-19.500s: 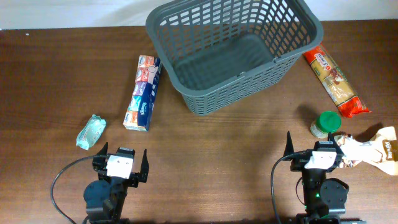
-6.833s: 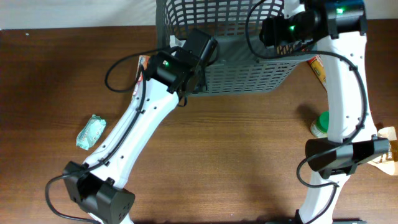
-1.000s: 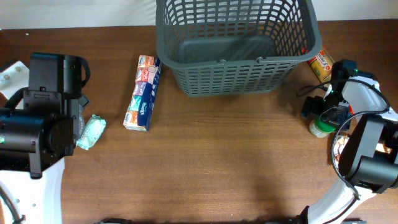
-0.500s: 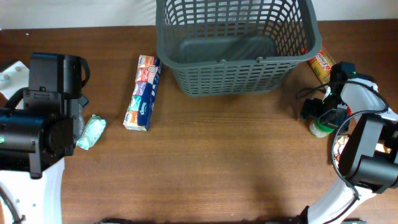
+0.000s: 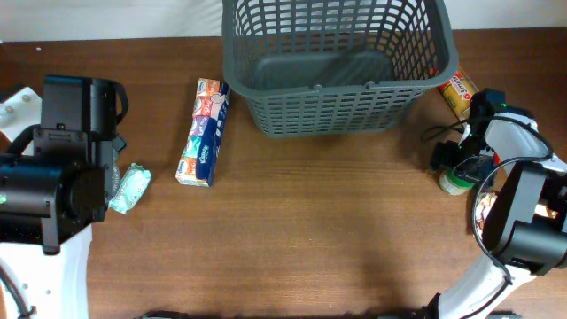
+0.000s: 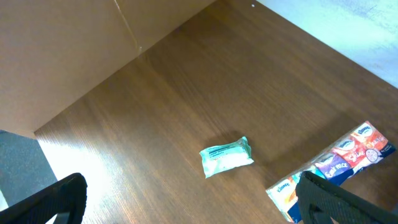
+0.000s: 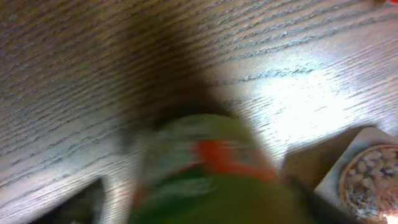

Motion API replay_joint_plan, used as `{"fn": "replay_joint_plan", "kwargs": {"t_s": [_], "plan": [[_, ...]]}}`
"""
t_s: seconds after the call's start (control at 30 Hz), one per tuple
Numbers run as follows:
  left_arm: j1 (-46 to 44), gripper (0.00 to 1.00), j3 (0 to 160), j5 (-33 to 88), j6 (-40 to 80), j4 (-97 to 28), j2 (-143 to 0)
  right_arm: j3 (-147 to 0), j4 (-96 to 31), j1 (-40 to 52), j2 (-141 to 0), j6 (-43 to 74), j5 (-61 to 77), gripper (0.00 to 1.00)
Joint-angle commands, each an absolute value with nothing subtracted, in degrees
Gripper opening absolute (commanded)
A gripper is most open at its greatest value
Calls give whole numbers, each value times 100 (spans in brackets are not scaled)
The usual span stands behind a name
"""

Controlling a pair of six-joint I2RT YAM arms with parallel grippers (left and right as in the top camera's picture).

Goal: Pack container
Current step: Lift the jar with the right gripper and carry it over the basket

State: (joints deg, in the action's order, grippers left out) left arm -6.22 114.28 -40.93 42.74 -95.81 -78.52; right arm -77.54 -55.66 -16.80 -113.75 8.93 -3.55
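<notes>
So, your right gripper (image 5: 454, 163) was low over the green-lidded jar (image 5: 454, 183) at the right edge, the jar between its fingers; whether they had clamped it you could not tell through the blur. The container (image 5: 337, 133) lay far and left of that jar, nearer this arm. Your left gripper (image 6: 189, 190), fingers spread wide and empty, hung well apart on the left

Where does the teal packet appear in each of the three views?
Overhead: packet at mid-left, lying on the table.
Left wrist: packet just below centre.
Right wrist: not in it.
Shared landmark: the long colourful box, lying to the packet's right in the overhead and left wrist views.
</notes>
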Motion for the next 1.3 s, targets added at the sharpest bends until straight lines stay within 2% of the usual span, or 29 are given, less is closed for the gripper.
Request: {"fn": "replay_joint_plan", "kwargs": {"t_s": [0.0, 0.17, 0.2, 0.47, 0.8, 0.93, 1.1, 1.27], "plan": [[-585, 99, 11485, -4134, 4329, -9590, -7791, -7723, -5559, -1656, -11406, 923, -410, 40], [-585, 99, 11485, -4134, 4327, -9590, -7791, -7723, -5568, -1656, -11406, 926, -410, 6], [-585, 99, 11485, -4134, 4327, -9590, -7791, -7725, -5570, -1656, -11406, 926, -410, 4], [-585, 99, 11485, -4134, 4327, -9590, -7791, -8499, -6200, -1780, -11404, 1144, -707, 4], [-585, 99, 11485, -4134, 4327, -9590, -7791, -12291, -8283, -2526, -11404, 1142, -670, 4], [-585, 99, 11485, -4132, 4327, -9590, -7791, -13714, -8866, -2604, -11404, 1142, 8, 4], [-585, 99, 11485, -4134, 4329, -9590, -7791, -15065, -9174, -2268, -11404, 1142, 777, 4], [-585, 99, 11485, -4134, 4327, -9590, -7791, -16099, -8886, -1406, -11404, 1140, 1367, 4]]}}
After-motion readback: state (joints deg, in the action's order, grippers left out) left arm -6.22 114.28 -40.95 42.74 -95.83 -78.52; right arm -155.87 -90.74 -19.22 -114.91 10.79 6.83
